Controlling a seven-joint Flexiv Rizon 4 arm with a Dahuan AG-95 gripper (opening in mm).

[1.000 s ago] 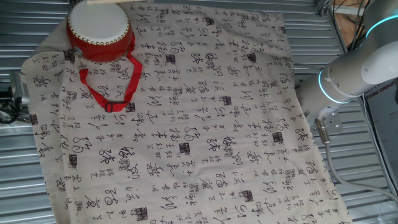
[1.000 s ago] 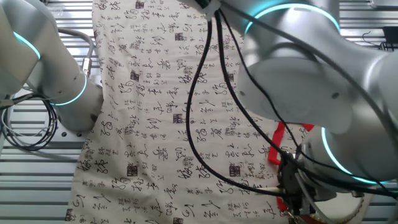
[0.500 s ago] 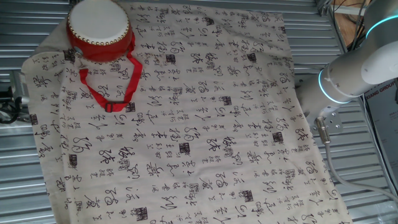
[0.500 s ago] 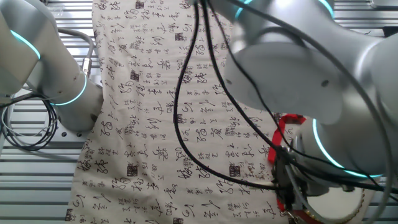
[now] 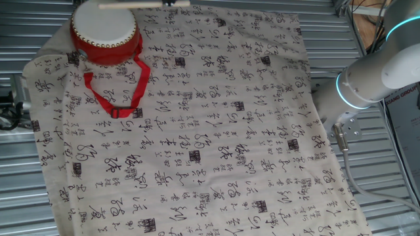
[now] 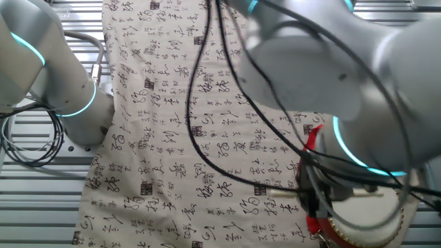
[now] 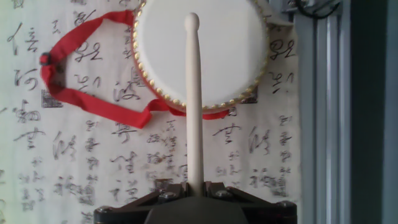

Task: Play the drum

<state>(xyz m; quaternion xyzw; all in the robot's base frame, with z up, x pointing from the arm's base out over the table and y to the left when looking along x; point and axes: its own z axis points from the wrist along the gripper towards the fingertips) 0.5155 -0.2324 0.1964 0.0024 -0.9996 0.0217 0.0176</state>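
1 drum [image 7: 202, 53], 1 stick [image 7: 194, 106] pinched by 1 pincer [image 7: 194, 190], 1 calligraphy cloth [image 5: 216, 131]

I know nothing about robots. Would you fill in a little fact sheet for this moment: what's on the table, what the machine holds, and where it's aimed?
Surface: cloth printed with black calligraphy
Instrument: red drum with a cream-white head, standing at one corner of the cloth
Strap: red strap with a buckle, lying looped on the cloth beside the drum
Tool: pale wooden stick
End effector: end effector shut on the stick's lower end
Aim: stick tip over the drum head; contact cannot be judged
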